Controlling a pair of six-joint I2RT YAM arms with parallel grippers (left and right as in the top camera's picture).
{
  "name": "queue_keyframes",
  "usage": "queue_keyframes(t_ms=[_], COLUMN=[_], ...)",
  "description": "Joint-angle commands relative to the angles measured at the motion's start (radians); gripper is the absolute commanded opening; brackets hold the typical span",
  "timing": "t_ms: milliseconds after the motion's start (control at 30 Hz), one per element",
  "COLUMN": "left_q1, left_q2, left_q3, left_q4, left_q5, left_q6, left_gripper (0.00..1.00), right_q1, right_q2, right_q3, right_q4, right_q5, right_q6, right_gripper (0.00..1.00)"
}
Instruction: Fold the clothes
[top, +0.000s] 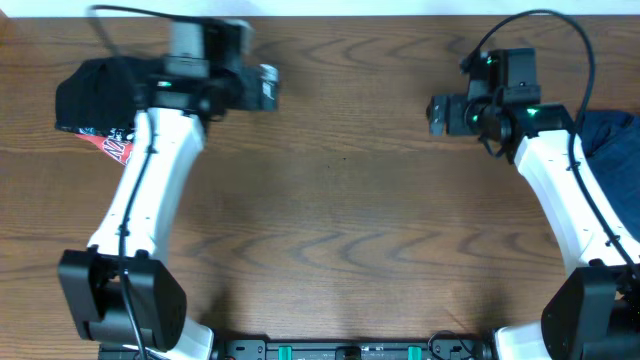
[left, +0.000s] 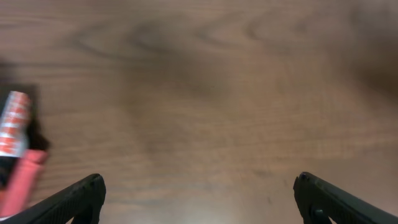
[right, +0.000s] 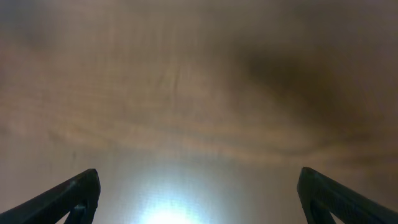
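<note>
Nearest, at the front edge of the table (top: 330, 210), stand the two black bases, and from them the white left arm (top: 150, 190) and the white right arm (top: 575, 190) reach away over the bare brown wood. The middle of the table between them carries nothing but its grain. The left tool (left: 199, 182) hangs over the far left part of the table with its two dark fingers (left: 74, 199) spread as wide as the wrist view can show. Only wood lies between them, so it has hold of nothing. The right tool (right: 199, 175) hangs over the far right part, its jaws likewise set wide apart over blurred, brightly lit wood, and it too is empty. Farther back on the left lies the black shirt (top: 92, 90), a bunched heap partly under the left arm's wrist. A red and black printed garment (top: 112, 146) sticks out from under the heap's near edge, touching it. The left wrist view catches this garment as a red blur at its left border, well clear of the fingers. At the right border of the overhead view a dark blue garment (top: 612, 140) lies just beside the right arm, cut off by the edge of the picture, and neither tool touches any of the clothes.
</note>
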Motion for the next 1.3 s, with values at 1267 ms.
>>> queue_keyframes(t_ms=[1267], left_q1=[-0.003], left_q2=[-0.869], left_q3=[-0.393], left_q4=[-0.303], left_q5=[-0.209], left_q6=[-0.18], left_gripper=[0.98], right_q1=[-0.177], right_q2=[-1.128], right_q3=[-0.383], right_q4=[-0.345], right_q5=[0.125], right_q6=[0.054], right_gripper=[0.99])
